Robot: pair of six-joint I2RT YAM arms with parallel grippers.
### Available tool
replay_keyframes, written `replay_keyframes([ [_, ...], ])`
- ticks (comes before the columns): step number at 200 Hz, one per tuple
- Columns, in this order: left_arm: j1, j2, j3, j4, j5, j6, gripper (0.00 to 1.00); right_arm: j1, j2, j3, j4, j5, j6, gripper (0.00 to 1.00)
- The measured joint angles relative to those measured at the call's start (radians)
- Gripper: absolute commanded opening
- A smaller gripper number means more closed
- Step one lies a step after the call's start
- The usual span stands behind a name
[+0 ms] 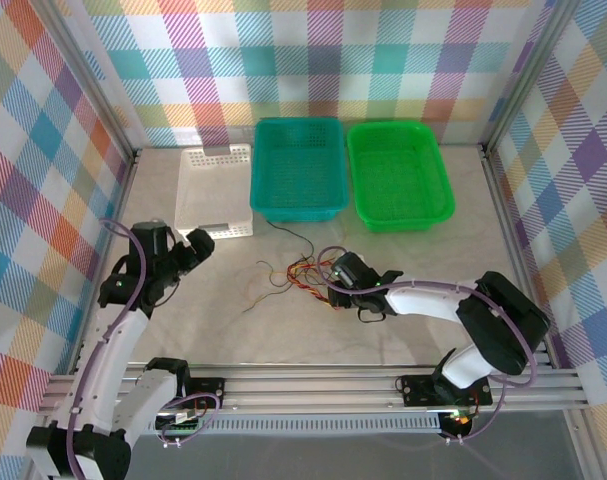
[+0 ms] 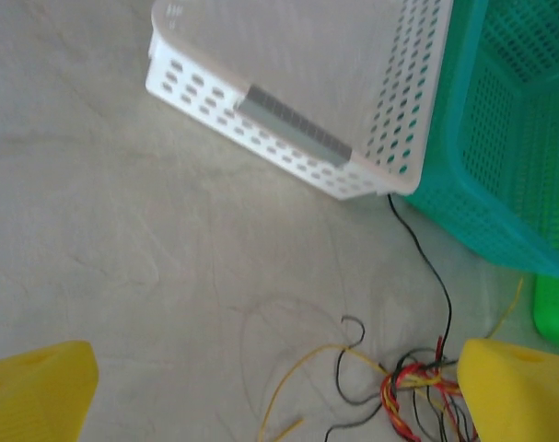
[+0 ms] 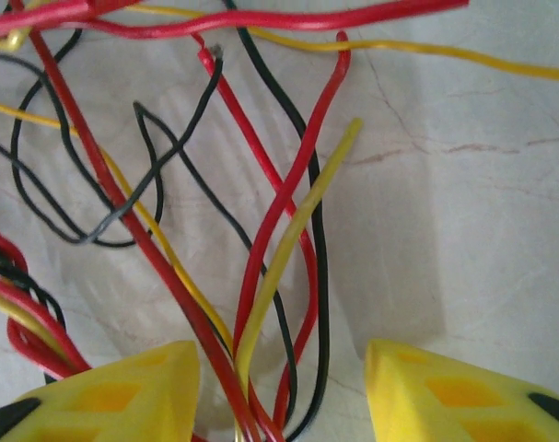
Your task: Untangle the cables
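Note:
The cables (image 1: 301, 272) lie as a tangle of thin red, yellow and black wires on the table's middle, with loose ends trailing left and toward the baskets. My right gripper (image 1: 335, 272) is down at the tangle's right side. In the right wrist view its yellow fingers (image 3: 113, 396) stand apart around several red, yellow and black strands (image 3: 279, 212), with a gap still showing beside the right finger. My left gripper (image 1: 198, 245) hovers open to the left of the tangle. The left wrist view shows the knot (image 2: 417, 382) by its right fingertip (image 2: 518, 387), nothing between the jaws.
Three baskets stand at the back: white (image 1: 215, 190), teal (image 1: 299, 168) and green (image 1: 398, 175). The white basket (image 2: 288, 129) and teal basket (image 2: 500, 138) are close ahead of the left gripper. Aluminium rails and plaid walls bound the table.

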Motion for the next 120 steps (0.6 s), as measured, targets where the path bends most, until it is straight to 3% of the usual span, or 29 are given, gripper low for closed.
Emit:
replay_keyframes([
  [92,-0.010,-0.140,-0.185,-0.003,0.108,-0.041,0.97,0.009,0.109,0.095,-0.058,0.107,0.025,0.28],
  [120,-0.031,-0.142,-0.218,0.019,0.118,-0.054,0.96,0.009,0.113,0.096,-0.051,0.114,0.024,0.11],
])
